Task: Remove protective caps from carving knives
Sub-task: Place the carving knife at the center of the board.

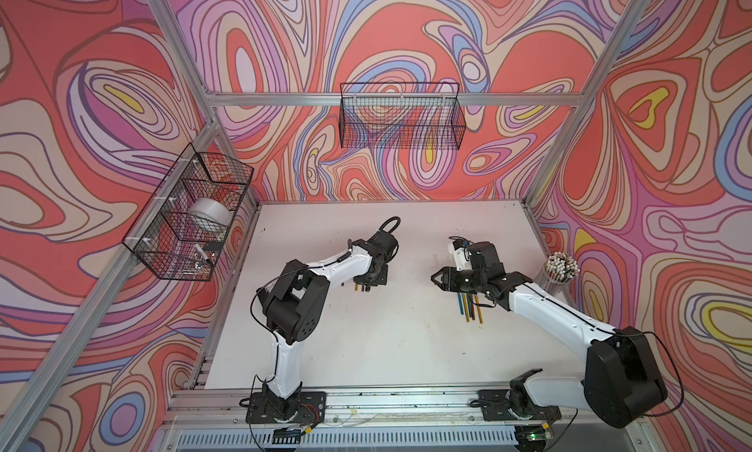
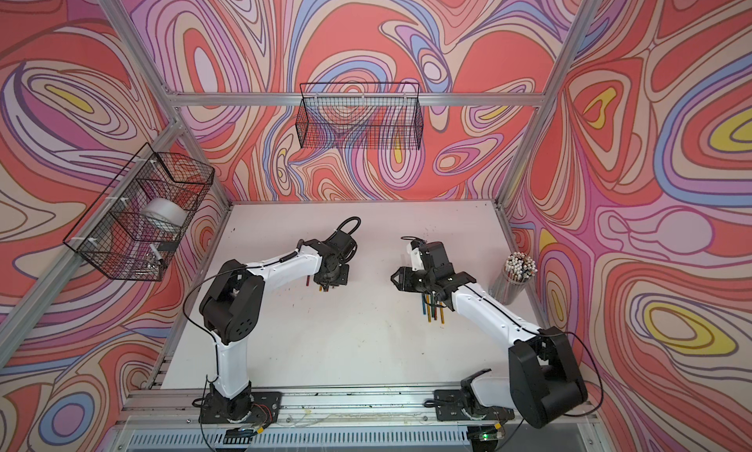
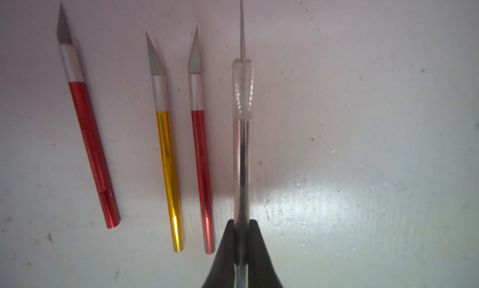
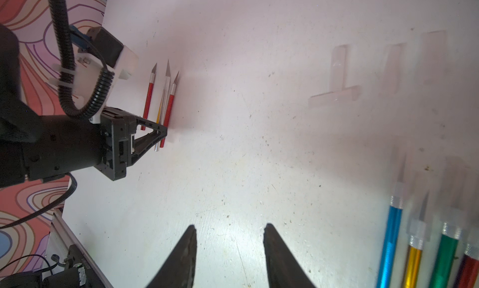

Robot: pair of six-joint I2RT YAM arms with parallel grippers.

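Closest to the lens in the left wrist view, the left gripper (image 3: 241, 224) has its two black fingers (image 3: 225, 247) pinched tight on the handle of a silver knife (image 3: 242, 157); the knife's thin blade is bare and points away from the gripper, over the white table (image 3: 363, 118). Beside it, three uncapped knives lie on the table, side by side but not touching: a red knife (image 3: 89, 144), a gold knife (image 3: 168, 170) in the middle, and a second red knife (image 3: 201, 157) nearest the held one; all three blades point the same way as the held blade.

Further right, the right gripper (image 4: 230, 227) is turned toward the left arm; its jaws stand apart with nothing between them. Four loose caps (image 4: 338, 66), pale and translucent, rest on the table past its fingertips; one lies crosswise at the end of another. Under the right arm lies a bundle of knives (image 1: 468, 305), among them a blue knife (image 4: 391, 242), a green knife (image 4: 445, 258) and gold and red ones. Hazy whitish sleeves seem to cover their blade ends, though the blur makes this uncertain. At the table's right edge stands a clear cup (image 1: 549, 285) of white-tipped sticks (image 1: 562, 266).
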